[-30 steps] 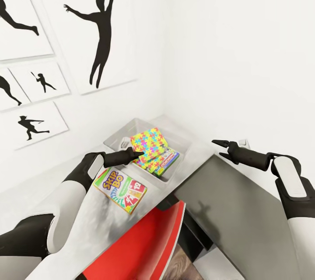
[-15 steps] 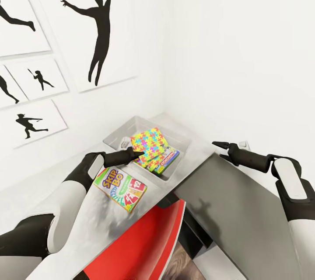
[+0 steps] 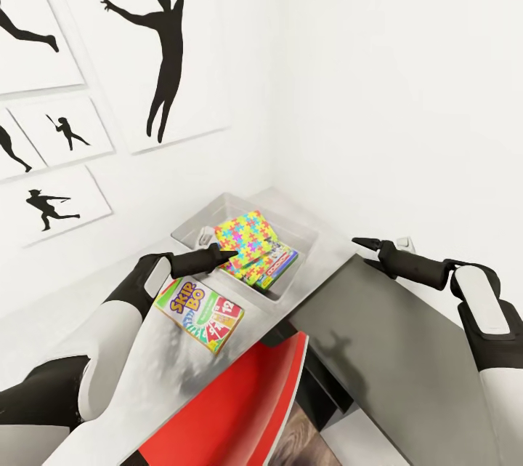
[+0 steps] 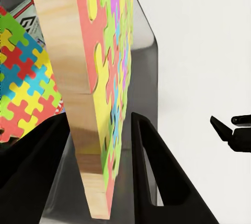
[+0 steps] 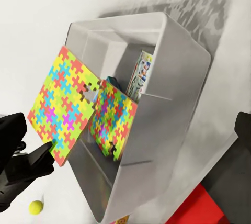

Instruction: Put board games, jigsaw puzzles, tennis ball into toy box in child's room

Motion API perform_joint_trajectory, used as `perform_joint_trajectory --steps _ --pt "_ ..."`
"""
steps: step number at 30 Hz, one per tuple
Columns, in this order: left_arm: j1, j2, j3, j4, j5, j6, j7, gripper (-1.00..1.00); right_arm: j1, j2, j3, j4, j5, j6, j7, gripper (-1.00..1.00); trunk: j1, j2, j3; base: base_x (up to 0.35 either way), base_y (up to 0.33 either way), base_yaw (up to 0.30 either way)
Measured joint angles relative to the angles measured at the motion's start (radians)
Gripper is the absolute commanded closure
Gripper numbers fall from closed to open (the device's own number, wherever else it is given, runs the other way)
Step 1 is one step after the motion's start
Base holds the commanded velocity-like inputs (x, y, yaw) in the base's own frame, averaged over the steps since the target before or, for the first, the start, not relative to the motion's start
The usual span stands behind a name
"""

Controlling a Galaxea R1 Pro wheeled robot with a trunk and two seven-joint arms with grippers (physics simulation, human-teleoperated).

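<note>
On the far left wall hang black silhouette posters (image 3: 171, 44) of athletes. Below them the left gripper (image 3: 226, 256) reaches over the near rim of the grey toy box (image 3: 190, 230), its 2 fingers (image 4: 151, 166) set narrowly on either side of a jigsaw puzzle (image 3: 247, 235), gripping the board's lower corner; in the left wrist view the wooden edge of that puzzle (image 4: 91, 93) runs straight out between the fingers, and the right wrist view shows the board tilted, standing partly above the box rim (image 5: 172, 30). A second jigsaw puzzle (image 5: 112, 119) leans inside the box just beyond the fingertips, and past it a board game (image 3: 280, 266) stands against the wall of the box. Just behind the left wrist, on the white table (image 3: 145, 379), lies the Skip-Bo board game (image 3: 200, 306), flat and outside the box. A small yellow tennis ball (image 5: 35, 206) lies on the table beside the left gripper in the right wrist view. Nearer the robot a red chair (image 3: 240, 408) is tucked against the table edge. To the right, well apart from the box, the right gripper (image 3: 367, 248) hovers above a dark grey surface (image 3: 392, 350), its 2 fingers wide open and holding nothing.
</note>
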Motion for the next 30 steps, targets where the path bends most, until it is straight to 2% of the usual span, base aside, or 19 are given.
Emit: perform_joint_trajectory --steps 1,2,24,25,27,29,30 --pt "0.000 0.000 0.000 0.000 0.000 0.000 0.000 1.00 0.000 0.000 0.000 0.000 0.000 0.000 0.000 -1.00 0.000 0.000 0.000 0.000 0.000 0.000" --pt "0.000 0.001 0.000 0.000 0.000 0.000 0.000 -1.00 0.000 0.000 0.000 0.000 0.000 0.000 0.000 -1.00 0.000 0.000 0.000 0.000 0.000 0.000" --pt "-0.001 0.008 -0.001 -0.010 -0.002 0.011 -0.003 -1.00 0.000 -0.001 -0.001 0.000 0.000 0.000 0.000 -1.00 0.000 0.000 0.000 0.000 0.000 0.000" --pt "-0.001 0.011 -0.002 -0.013 -0.001 0.013 -0.003 -1.00 0.000 -0.001 -0.001 0.000 0.000 0.000 0.000 -1.00 0.000 0.000 0.000 0.000 0.000 0.000" --pt "-0.001 0.043 -0.001 -0.018 0.000 0.032 -0.004 -1.00 0.000 0.000 0.000 0.000 0.000 0.000 0.000 -1.00 0.000 0.000 0.000 0.000 0.000 0.000" --pt "-0.002 0.069 0.001 -0.024 0.017 0.070 -0.006 -1.00 0.000 0.000 0.000 0.000 0.000 0.000 0.001 -1.00 0.000 0.000 0.000 0.000 0.000 0.000" --pt "-0.002 0.083 -0.002 -0.041 0.008 0.094 -0.005 -1.00 0.000 0.001 0.001 0.000 0.000 0.000 0.001 -1.00 0.000 0.000 0.000 0.000 0.000 0.000"
